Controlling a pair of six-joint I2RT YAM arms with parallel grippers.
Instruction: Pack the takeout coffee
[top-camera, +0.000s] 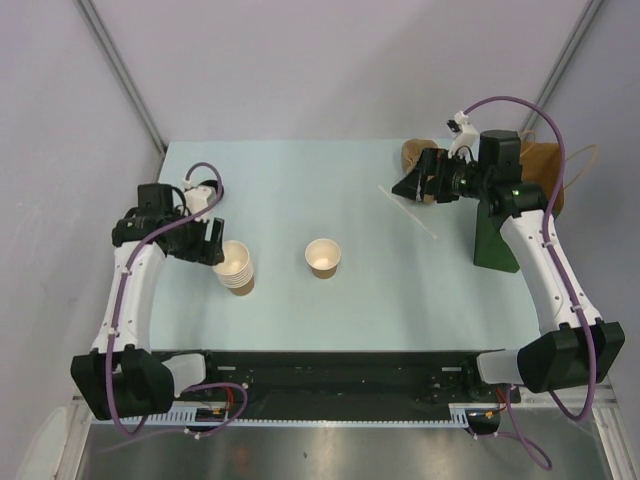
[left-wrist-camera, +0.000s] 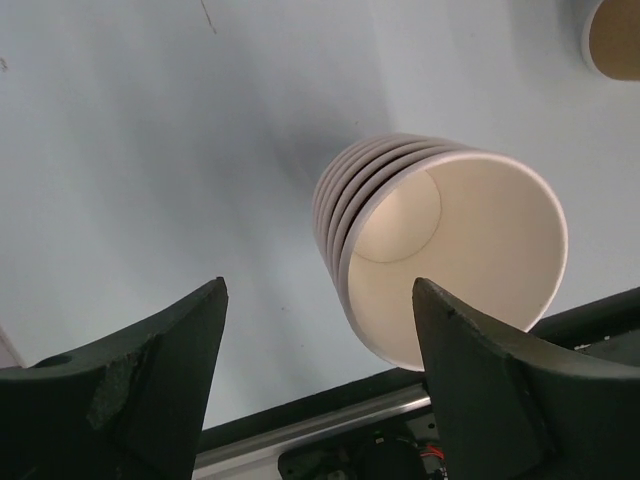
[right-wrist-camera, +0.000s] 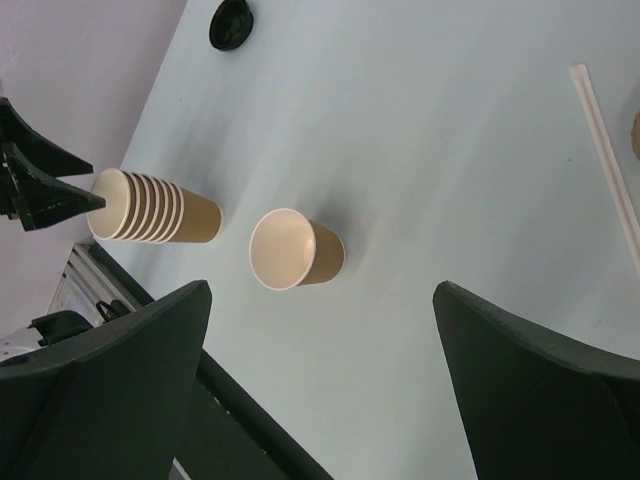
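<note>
One loose cup: the takeout coffee's brown paper cup (top-camera: 323, 257) sits near the middle of the table (top-camera: 300, 180); its mouth is open and it has no lid
Lid: the round black lid (right-wrist-camera: 230, 22) lies flat on the table, well apart from the cup; we find it in the right wrist view and the top external view
Stack: the stack of lidless cups (top-camera: 237, 268) sits to the cup's left, apart from it; it is not the task's cup
Left gripper: the left gripper (top-camera: 210, 240) hangs just beside the stack; its jaws are spread and empty, one left of the stack and one in front of its mouth in its own camera, touching nothing that we can see
Right gripper: the right gripper (top-camera: 412, 185) is at the far right, near the straw (top-camera: 408, 210); its jaws are wide apart and hold nothing
Bag: the brown paper bag (top-camera: 545, 165) is at the far right, partly hidden behind the right arm; we cannot tell whether it stands open
Done: nothing yet, we judge; cup, lid and bag are all apart
Left: the lid must go on the cup; the closed cup must go into the bag
</note>
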